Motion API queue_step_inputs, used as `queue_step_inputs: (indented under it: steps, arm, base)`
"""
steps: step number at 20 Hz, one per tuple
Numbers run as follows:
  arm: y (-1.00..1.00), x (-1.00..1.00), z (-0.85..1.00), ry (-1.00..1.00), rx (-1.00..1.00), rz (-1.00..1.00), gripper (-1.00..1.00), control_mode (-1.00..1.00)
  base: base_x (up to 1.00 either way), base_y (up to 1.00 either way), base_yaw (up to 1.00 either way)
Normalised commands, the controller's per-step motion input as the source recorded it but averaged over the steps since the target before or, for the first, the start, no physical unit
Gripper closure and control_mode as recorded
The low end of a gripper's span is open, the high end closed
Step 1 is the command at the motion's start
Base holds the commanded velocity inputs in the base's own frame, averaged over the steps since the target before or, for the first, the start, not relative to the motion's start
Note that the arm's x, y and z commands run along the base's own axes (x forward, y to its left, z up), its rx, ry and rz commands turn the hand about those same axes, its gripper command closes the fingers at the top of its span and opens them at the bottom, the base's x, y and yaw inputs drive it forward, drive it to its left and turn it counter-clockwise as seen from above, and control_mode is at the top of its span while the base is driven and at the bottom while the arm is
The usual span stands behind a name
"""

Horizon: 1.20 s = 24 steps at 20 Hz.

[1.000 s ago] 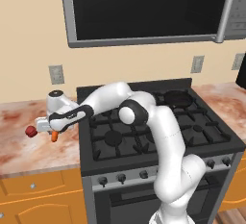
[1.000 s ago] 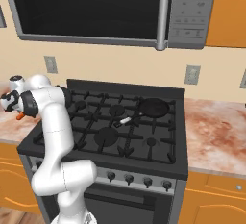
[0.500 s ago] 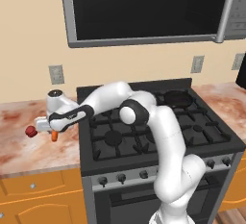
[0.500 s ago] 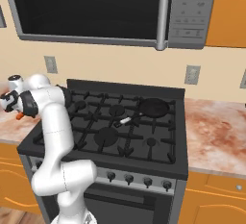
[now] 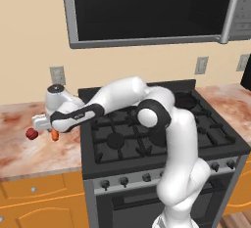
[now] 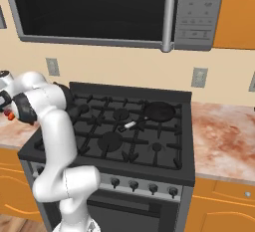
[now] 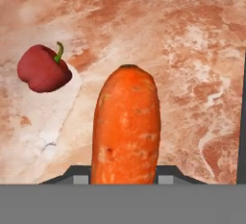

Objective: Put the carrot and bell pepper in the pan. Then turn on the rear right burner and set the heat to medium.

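Observation:
In the hand view the orange carrot [image 7: 126, 127] stands between the jaws of my gripper [image 7: 124, 177], which is shut on it. The dark red bell pepper [image 7: 43, 69] lies on the marbled counter just beyond, to the left. From the left base view, the gripper [image 5: 53, 131] hangs low over the counter left of the stove, with the carrot [image 5: 55, 135] in it and the bell pepper [image 5: 32, 133] beside it. The black pan [image 6: 159, 110] sits at the stove's rear right with its pale handle [image 6: 130, 125] pointing forward-left. The rear right burner is hidden under it.
The black stove [image 5: 147, 139] has grates over several burners and a row of knobs [image 6: 144, 187] along its front. A microwave [image 6: 99, 7] hangs above. Marbled counter [image 6: 224, 136] continues to the right of the stove. A wall socket [image 5: 57, 74] is behind the gripper.

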Motion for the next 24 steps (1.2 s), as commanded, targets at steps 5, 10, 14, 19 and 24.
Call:
queue_step_inputs:
  steps: [5,10,14,19,24]
  arm:
    - [-0.42,-0.53,0.58,-0.06,0.05,0.04,1.0,-1.0]
    - [-0.46,-0.33,0.44,-0.02,0.01,0.03,1.0,-1.0]
    - [-0.56,-0.28,0.28,-0.01,0.0,0.01,1.0,-1.0]
    - [-0.61,-0.21,0.29,-0.01,0.0,0.0,1.0,-1.0]
    - [-0.88,-0.09,0.23,0.0,0.0,0.0,1.0,-1.0]
  base:
    - [0.0,0.0,0.0]
    - [0.0,0.0,0.0]
    - [0.0,0.0,0.0]
    - [0.0,0.0,0.0]
    - [0.0,0.0,0.0]
